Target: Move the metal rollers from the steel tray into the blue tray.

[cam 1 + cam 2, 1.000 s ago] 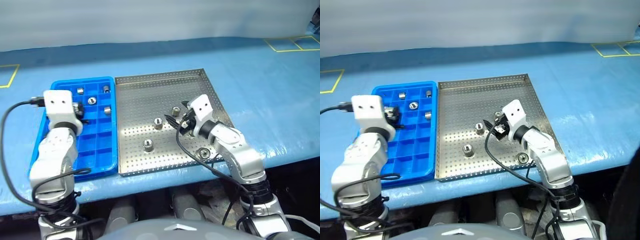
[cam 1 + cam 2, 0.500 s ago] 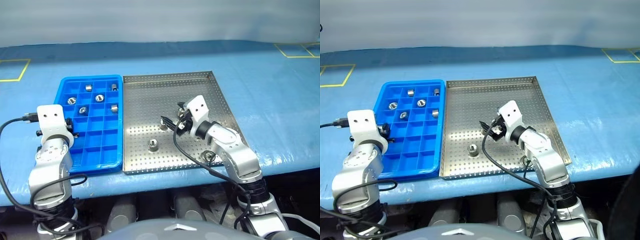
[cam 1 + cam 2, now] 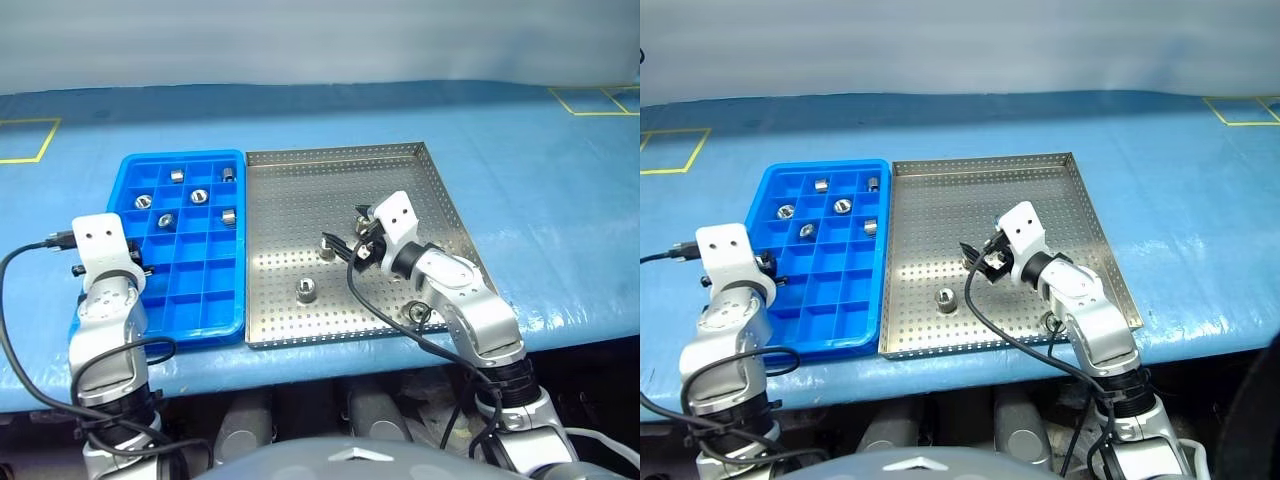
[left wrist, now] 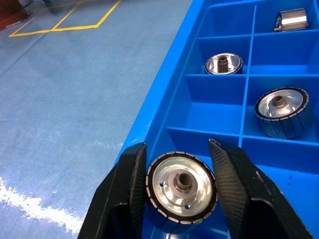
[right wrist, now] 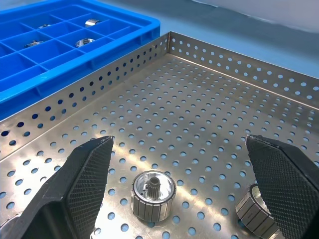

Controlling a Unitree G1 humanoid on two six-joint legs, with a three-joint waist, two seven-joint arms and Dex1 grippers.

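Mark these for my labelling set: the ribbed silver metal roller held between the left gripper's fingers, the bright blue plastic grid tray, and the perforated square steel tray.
ribbed silver metal roller [image 4: 181,183], left wrist view, its hub face.
bright blue plastic grid tray [image 3: 185,156], left eye view, far rim.
perforated square steel tray [image 3: 300,195], left eye view, bare floor.

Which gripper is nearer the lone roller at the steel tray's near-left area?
Right. The right gripper hovers just beyond that roller over the steel tray; the left gripper, shut on another roller, is at the blue tray's left side.

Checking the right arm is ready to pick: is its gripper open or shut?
Open. In the right wrist view the right gripper has its two fingers spread wide apart over the steel tray, with a metal roller standing ungripped between them.
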